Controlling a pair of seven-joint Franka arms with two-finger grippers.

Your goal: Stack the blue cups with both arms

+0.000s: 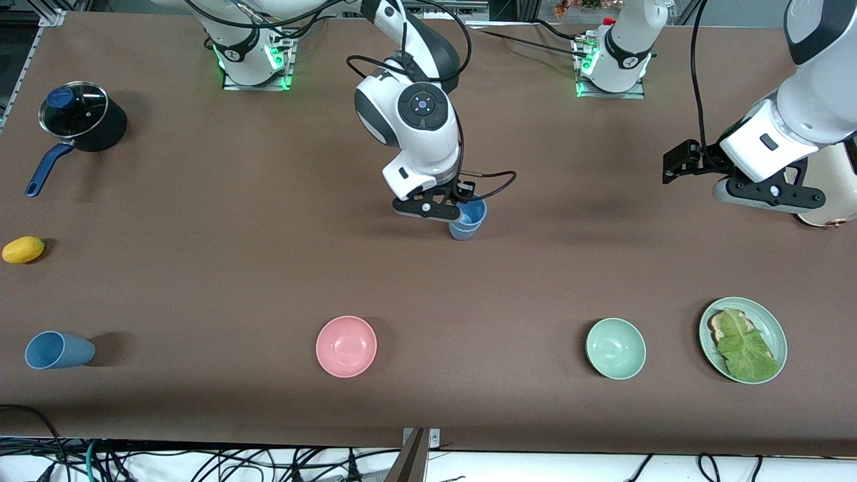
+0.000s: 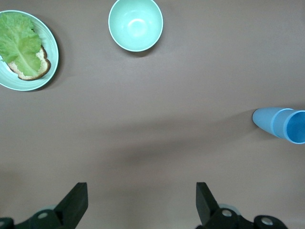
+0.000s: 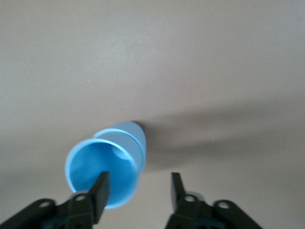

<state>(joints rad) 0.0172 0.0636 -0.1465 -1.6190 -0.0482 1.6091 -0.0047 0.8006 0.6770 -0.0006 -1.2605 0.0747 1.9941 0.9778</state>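
Observation:
A medium blue cup (image 1: 467, 221) stands upright at mid-table. Two nested rims show on it in the right wrist view (image 3: 95, 162), and it also shows in the left wrist view (image 2: 279, 123). My right gripper (image 1: 462, 206) is open right at its mouth. One finger is over the opening, the other is outside, and the cup's wall lies between them (image 3: 138, 179). A paler grey-blue cup (image 1: 57, 349) stands upright near the front edge at the right arm's end. My left gripper (image 1: 766, 197) (image 2: 141, 188) is open and empty, up over bare table at the left arm's end.
A pink bowl (image 1: 346, 346), a green bowl (image 1: 616, 348) (image 2: 136, 25) and a green plate (image 1: 771, 321) (image 2: 28, 85) with bread and lettuce line the front. A lidded pot (image 1: 80, 117) and a yellow fruit (image 1: 23, 250) sit at the right arm's end. A beige object (image 1: 833, 201) is under the left arm.

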